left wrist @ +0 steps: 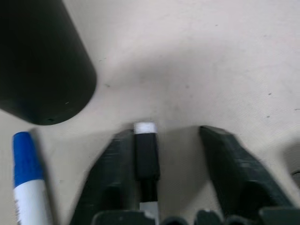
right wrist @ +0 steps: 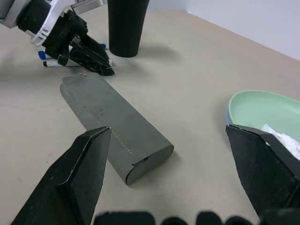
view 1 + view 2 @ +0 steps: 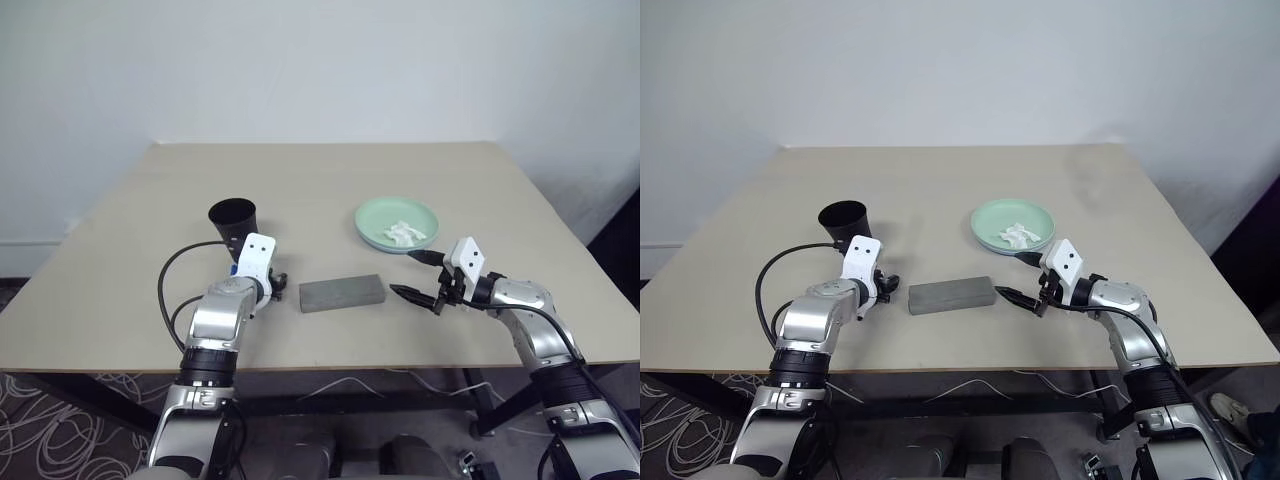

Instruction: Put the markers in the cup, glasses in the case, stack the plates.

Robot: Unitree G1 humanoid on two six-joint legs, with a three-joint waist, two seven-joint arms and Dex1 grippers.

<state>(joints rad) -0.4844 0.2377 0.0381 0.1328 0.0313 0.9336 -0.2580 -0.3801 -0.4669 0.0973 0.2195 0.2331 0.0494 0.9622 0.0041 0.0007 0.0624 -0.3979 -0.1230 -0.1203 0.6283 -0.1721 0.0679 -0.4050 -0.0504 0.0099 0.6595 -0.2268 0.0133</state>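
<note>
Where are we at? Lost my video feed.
Left gripper open at table, black-capped marker between its fingers, blue marker beside, cup close by. Right gripper open, empty, near closed case. Plates stacked, tissue on top.

A light wooden table (image 3: 330, 190) holds everything. A black cup (image 3: 233, 221) stands upright toward the left side. Just beside it, nearer the front edge, lie markers (image 2: 47, 58) with blue caps. A grey case (image 3: 342, 293) lies flat and shut near the middle of the front edge. Toward the right sits a green plate (image 3: 397, 222) on a blue one, with a crumpled white tissue (image 3: 405, 232) inside.
</note>
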